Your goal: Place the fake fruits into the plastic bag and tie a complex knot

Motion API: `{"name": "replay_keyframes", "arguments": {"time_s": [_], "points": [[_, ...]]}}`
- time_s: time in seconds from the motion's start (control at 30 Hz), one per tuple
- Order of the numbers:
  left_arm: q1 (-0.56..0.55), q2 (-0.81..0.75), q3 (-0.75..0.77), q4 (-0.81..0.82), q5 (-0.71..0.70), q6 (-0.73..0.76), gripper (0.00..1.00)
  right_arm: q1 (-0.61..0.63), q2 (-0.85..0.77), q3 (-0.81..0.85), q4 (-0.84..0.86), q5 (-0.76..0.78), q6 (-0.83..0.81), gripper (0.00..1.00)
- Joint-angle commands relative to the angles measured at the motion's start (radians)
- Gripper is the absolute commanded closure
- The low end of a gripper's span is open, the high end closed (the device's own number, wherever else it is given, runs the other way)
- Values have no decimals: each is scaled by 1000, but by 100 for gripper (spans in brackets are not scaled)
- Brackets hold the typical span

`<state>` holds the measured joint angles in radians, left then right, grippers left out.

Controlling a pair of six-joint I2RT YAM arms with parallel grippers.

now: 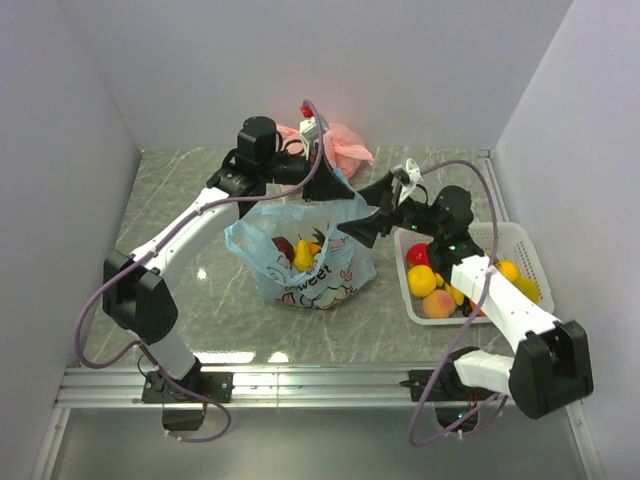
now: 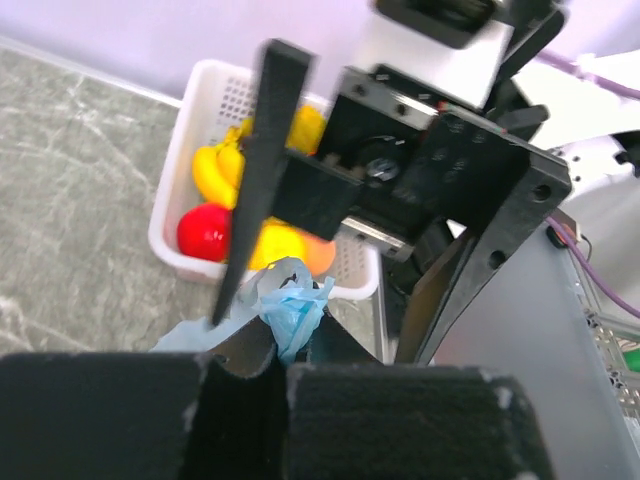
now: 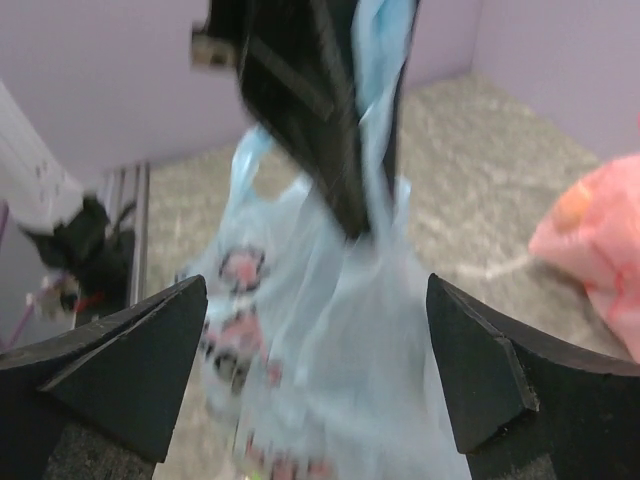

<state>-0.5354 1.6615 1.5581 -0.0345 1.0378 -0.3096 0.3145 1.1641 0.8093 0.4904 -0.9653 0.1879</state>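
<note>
The light-blue plastic bag (image 1: 300,260) with cartoon print stands mid-table, with a yellow fruit (image 1: 303,258) and a red fruit showing through it. My left gripper (image 1: 325,185) is shut on the bag's bunched handle (image 2: 293,312) and holds it up. My right gripper (image 1: 362,225) is open at the bag's upper right side. In the right wrist view its fingers (image 3: 150,350) stand wide apart with the bag (image 3: 320,340) between them, not touching. More fruits (image 1: 425,280), red, yellow, orange and peach, lie in the white basket (image 1: 520,240).
The pink-orange knotted bag (image 1: 340,145) lies at the back behind the left gripper; it also shows in the right wrist view (image 3: 600,240). The basket (image 2: 185,130) sits at the right, near the side wall. Walls close in the table on three sides.
</note>
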Motion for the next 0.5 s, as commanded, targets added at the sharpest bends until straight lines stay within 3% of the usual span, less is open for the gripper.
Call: {"name": "replay_keyframes", "arguments": {"time_s": [0.0,0.1,0.3,0.4,0.43,0.47], "points": [[-1,6,22,82,56,-31,100,43,103,14,403,120,208,4],[-1,17,34,81,54,-28,100,93,184,56,473,129,269,5],[6,24,31,168,41,-91,100,198,278,48,494,293,277,29],[5,15,14,200,48,-100,100,212,305,21,513,364,277,60],[6,12,1,211,47,-106,100,221,309,18,502,438,278,77],[5,4,-6,215,47,-109,100,222,321,19,487,471,278,84]]}}
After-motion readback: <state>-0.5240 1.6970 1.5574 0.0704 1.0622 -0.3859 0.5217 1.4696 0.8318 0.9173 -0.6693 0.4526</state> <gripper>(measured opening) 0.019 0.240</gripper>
